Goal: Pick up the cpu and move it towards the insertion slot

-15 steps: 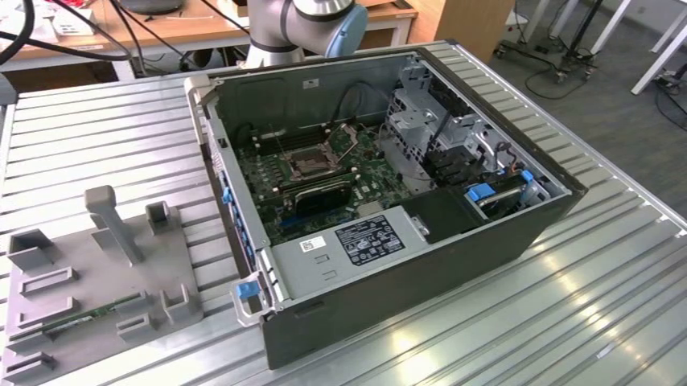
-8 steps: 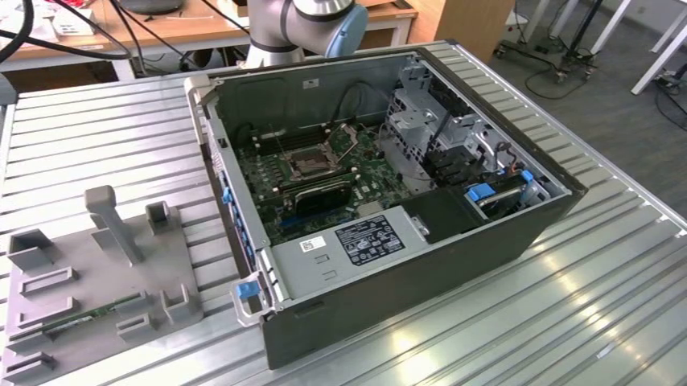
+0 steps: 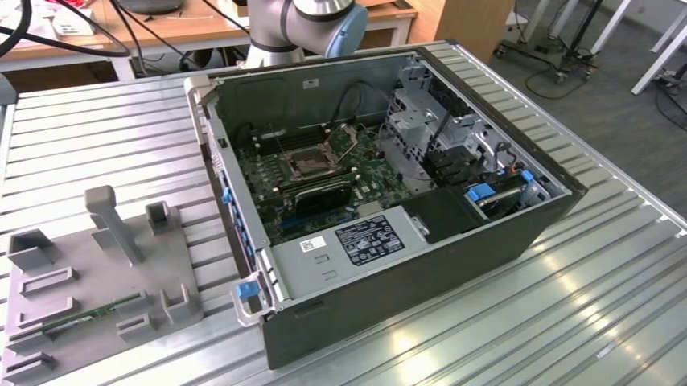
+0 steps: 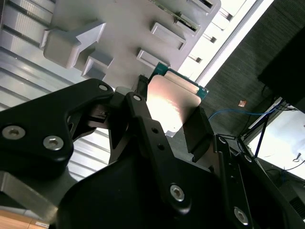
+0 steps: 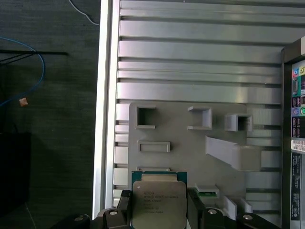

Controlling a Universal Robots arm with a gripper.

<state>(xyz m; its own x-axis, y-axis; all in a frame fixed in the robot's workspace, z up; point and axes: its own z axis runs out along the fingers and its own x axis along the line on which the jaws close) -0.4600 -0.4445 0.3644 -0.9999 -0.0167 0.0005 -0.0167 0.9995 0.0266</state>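
In both wrist views my gripper (image 5: 159, 212) (image 4: 171, 125) is shut on the cpu (image 5: 158, 200) (image 4: 174, 102), a flat square chip with a pale metal top and a thin green rim. A black finger (image 5: 125, 210) presses on each of two opposite edges. The chip hangs over the grey holder plate (image 5: 190, 143) on the slatted table. In the exterior view the insertion slot (image 3: 305, 165), a square socket with a silver frame and dark centre, lies on the green motherboard inside the open computer case (image 3: 504, 233).
The grey holder plate (image 3: 96, 265) with upright blocks and pockets lies at the exterior view's left, with a green memory stick (image 3: 92, 315) in it. The arm's base (image 3: 301, 28) stands behind the case. Drive cages and cables (image 3: 440, 137) crowd the case beside the motherboard.
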